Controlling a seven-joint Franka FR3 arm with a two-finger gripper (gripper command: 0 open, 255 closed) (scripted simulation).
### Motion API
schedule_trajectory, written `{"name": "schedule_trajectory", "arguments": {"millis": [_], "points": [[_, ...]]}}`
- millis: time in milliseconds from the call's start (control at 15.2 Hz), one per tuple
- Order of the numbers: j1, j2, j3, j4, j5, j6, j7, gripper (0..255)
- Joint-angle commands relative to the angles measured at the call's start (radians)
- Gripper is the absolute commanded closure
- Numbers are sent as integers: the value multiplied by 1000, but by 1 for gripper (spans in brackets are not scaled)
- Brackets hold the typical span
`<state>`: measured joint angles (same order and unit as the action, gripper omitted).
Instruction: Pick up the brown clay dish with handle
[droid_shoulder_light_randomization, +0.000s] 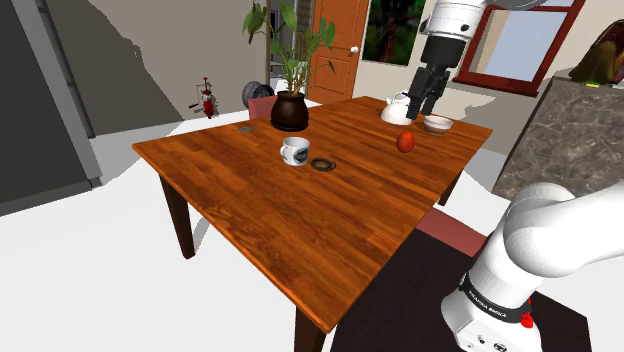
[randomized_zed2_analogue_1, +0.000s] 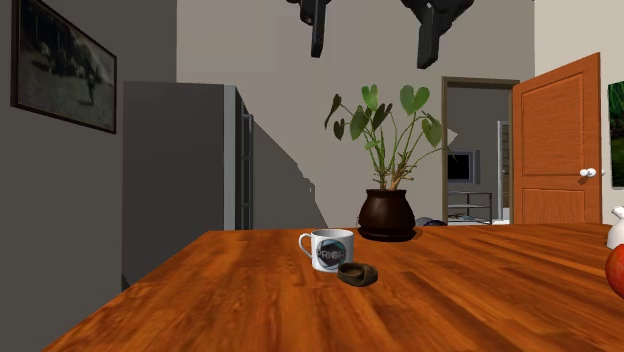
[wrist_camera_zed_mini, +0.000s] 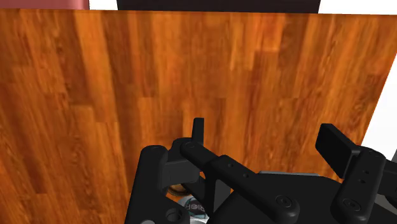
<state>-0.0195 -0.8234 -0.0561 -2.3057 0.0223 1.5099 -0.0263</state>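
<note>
Brown clay dish with handle (droid_shoulder_light_randomization: 322, 164) is lying untouched on the desk (droid_shoulder_light_randomization: 250, 205) just beside the mug (droid_shoulder_light_randomization: 294, 151), while the open-fingered hand (droid_shoulder_light_randomization: 426, 105) is hanging well above the mug, leaving the whole grasp undone.

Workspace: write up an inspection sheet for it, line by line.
Surface: wooden table, level.
Job's things: small dark brown dish lies on the table beside the white mug, not gripped.
Clutter: potted plant, white teapot, bowl, red fruit.
End effector: open, high above the table, holding nothing.
Cables: nothing seen.
Surroundings: orange door, framed picture, tall grey unit.
</note>
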Motion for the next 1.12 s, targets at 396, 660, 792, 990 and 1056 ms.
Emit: {"name": "schedule_trajectory", "arguments": {"millis": [396, 660, 792, 990, 1056], "points": [[1, 180, -40, -9, -6, 166, -45, 0], [5, 317, -67, 13, -1, 266, -76, 0], [7, 389, -79, 32, 5, 311, -93, 0], [10, 501, -97, 70, 18, 372, -120, 0], [11, 539, -102, 85, 24, 390, -129, 0]]}}
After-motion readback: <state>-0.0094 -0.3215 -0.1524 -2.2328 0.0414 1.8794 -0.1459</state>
